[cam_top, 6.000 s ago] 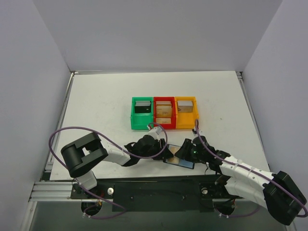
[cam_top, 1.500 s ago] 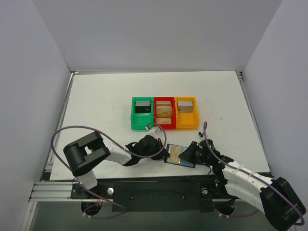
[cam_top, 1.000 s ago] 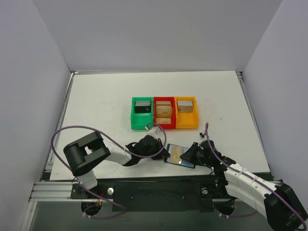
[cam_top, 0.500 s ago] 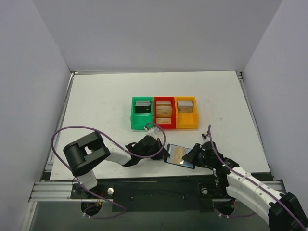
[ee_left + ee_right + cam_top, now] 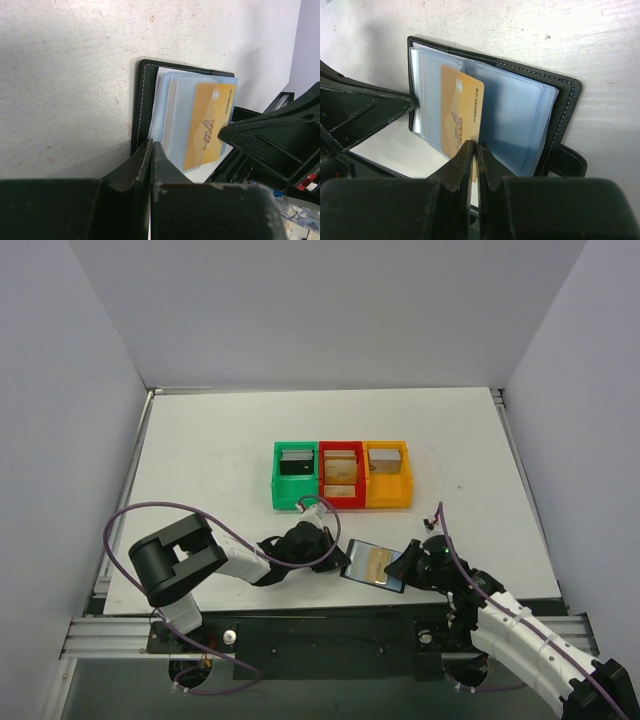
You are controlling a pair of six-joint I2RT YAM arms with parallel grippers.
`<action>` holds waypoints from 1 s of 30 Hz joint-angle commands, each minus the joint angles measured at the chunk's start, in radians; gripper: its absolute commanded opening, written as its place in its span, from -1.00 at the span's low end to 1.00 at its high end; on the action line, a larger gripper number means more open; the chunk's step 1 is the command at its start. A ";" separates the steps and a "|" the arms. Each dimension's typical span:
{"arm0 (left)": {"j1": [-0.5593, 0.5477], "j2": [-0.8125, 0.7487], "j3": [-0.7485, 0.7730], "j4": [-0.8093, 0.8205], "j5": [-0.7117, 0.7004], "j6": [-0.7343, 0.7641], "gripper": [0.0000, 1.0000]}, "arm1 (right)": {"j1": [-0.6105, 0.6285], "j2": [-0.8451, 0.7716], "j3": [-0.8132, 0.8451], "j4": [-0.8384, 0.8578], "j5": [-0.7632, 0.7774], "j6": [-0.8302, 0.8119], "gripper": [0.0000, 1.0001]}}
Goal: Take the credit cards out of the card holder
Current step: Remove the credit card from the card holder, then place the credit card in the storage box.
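Observation:
The card holder lies open near the table's front edge, black-edged with pale blue sleeves. A gold credit card sticks partway out of a sleeve; it also shows in the left wrist view. My left gripper is shut on the holder's left edge. My right gripper is shut on the near edge of the gold card, fingertips pinching it. The holder's black tab lies flat to the right.
Green, red and orange bins stand in a row behind the holder, each with cards or flat items inside. The table's front edge and black rail lie just below the holder.
My right gripper has drawn back to the right and nearer, and the gold card has slid farther out of its sleeve. The left gripper has stayed on the holder.

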 commanded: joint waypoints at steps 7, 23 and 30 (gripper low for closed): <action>0.032 -0.055 -0.060 -0.113 -0.076 0.022 -1.00 | -0.003 -0.050 0.050 -0.133 0.051 -0.022 -1.00; 0.104 -0.387 -0.157 -0.082 -0.054 0.134 0.03 | -0.001 -0.036 0.225 -0.129 0.002 -0.082 -1.00; 0.137 -0.533 -0.124 -0.155 -0.017 0.148 0.33 | -0.001 -0.007 0.314 -0.129 -0.044 -0.105 -1.00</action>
